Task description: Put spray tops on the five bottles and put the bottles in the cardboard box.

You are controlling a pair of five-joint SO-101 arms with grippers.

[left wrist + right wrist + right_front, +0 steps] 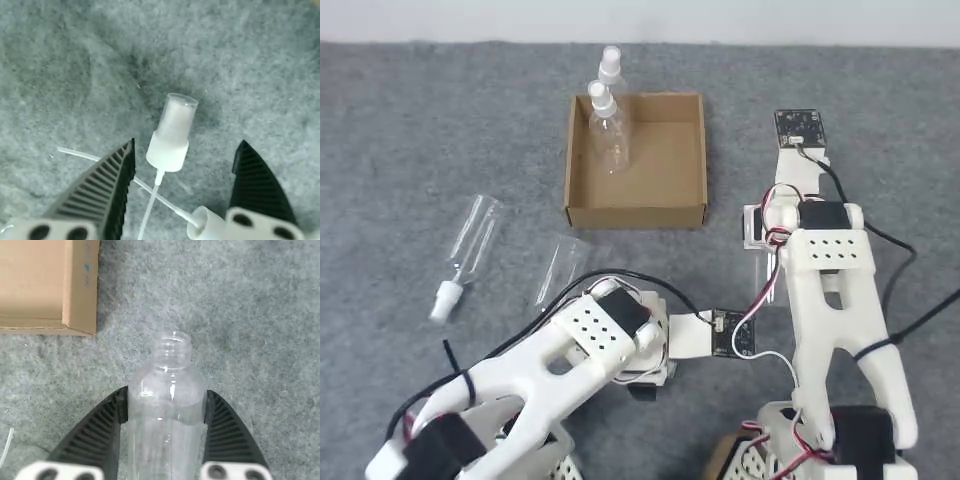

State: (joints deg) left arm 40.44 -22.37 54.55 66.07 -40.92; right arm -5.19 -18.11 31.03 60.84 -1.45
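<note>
On the side wall of the cardboard box [80,285] there is a small blue mark [87,267], too small for me to read. My left gripper [187,145] is wide apart and holds nothing. It hangs low over the gray tabletop [75,60]. A white spray top [170,137] with a clear cap lies flat on the tabletop in the gap between my two black fingers [107,185], and it touches neither one. A second spray top [205,225] lies close to my other finger, and its thin tube crosses the thin tube of the first one. My right gripper [166,391] is clamped on a clear bottle [170,355]. One finger presses on each side of its round body. This bottle has an open neck with no top on it, and the neck points past a corner of the box, a little way off from it. From up high I see a bottle with a top [610,135] standing inside the box at its far left corner. Another topped bottle [611,65] is at the far edge there, and I cannot tell if it is inside. A third topped bottle [470,245] lies on its side on the tabletop, well to the left of the box. One more clear bottle [560,268] lies in front of the box, partly hidden under my left arm.
</note>
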